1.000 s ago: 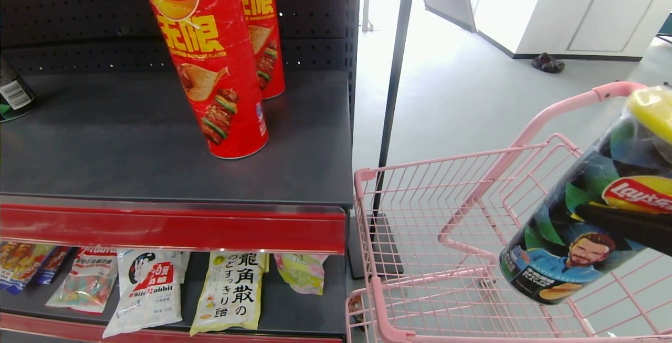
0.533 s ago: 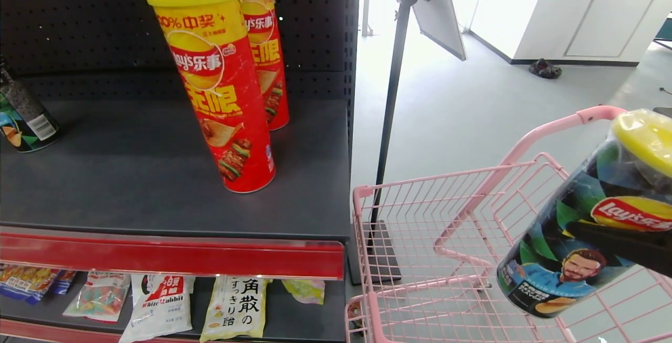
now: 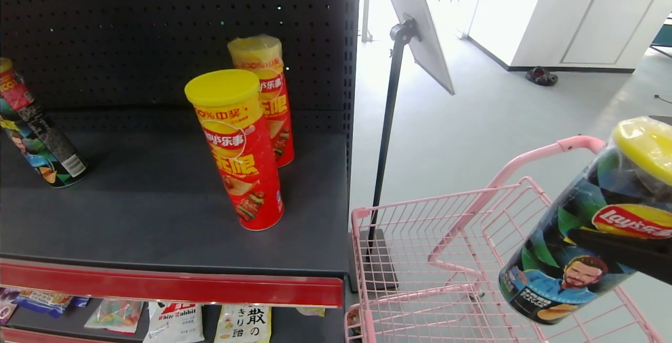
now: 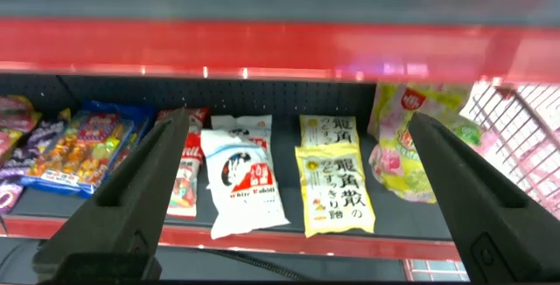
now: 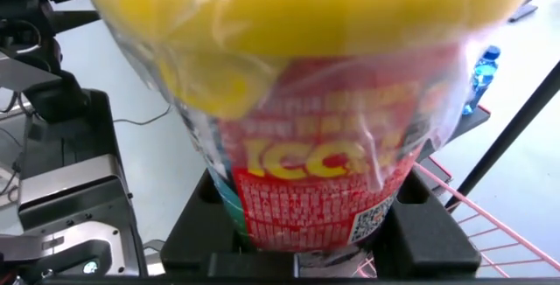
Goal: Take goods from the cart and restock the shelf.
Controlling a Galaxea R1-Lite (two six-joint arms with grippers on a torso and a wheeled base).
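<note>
Yellow-lidded, dark green and blue, wrapped in clear film: chip can (image 3: pixel 572 248) nearest, tilted with lid up and toward the robot's right. Clamped at mid-body by the right gripper (image 5: pixel 315 211), a black finger on either side. Overlaps the right side of the pink wire cart (image 3: pixel 360 248) in the head view. Low down, left gripper (image 4: pixel 302 189) spread wide with nothing between, facing snack bags (image 4: pixel 245 180) under the red price strip (image 3: pixel 173 282). Above the strip, dark grey shelf (image 3: pixel 131 217): front red can (image 3: pixel 241 159) upright toward the right, rear red can (image 3: pixel 268 101) just behind it by the pegboard (image 3: pixel 131 28), dark can (image 3: pixel 39 138) well apart at the left edge. Behind the cart, beside the shelf end, black sign stand (image 3: pixel 386 138) on grey floor (image 3: pixel 499 112).
</note>
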